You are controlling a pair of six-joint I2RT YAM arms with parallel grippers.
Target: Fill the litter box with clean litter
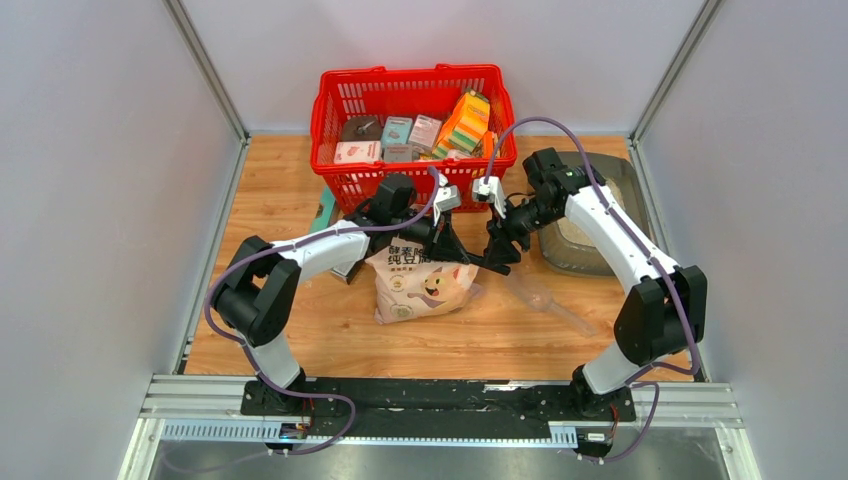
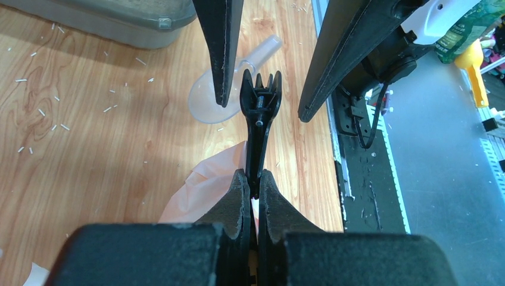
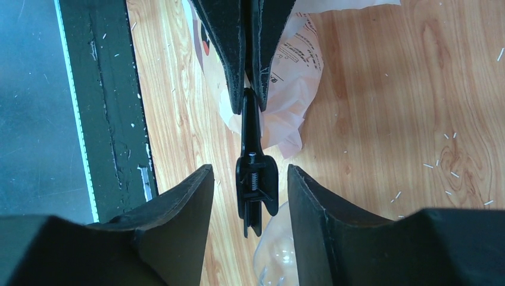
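Above the pinkish-cream litter bag printed with a cartoon cat (image 1: 425,285), both arms meet on a black spring-loaded plastic bag clip (image 2: 260,113). Left gripper (image 2: 254,179): jaws pressed together on the clip's thin tip, over the bag's crumpled top. Right gripper (image 3: 250,173): jaws apart, straddling the clip's sprung handle end without touching it. Shallow grey-brown plastic litter box (image 1: 580,262): at the table's right side, apart from the bag; it holds pale litter. Clean pale litter granules (image 2: 41,113): stray grains show on the wooden tabletop (image 2: 119,167), many more in the box. Clear plastic scoop (image 2: 208,101): lying between bag and box. Step judged in hand: passing the loose clip from the left gripper to the right. For a clean handover the right jaws should close firmly on the clip's sprung end before the left lets go; an off-centre squeeze could twist the clip.
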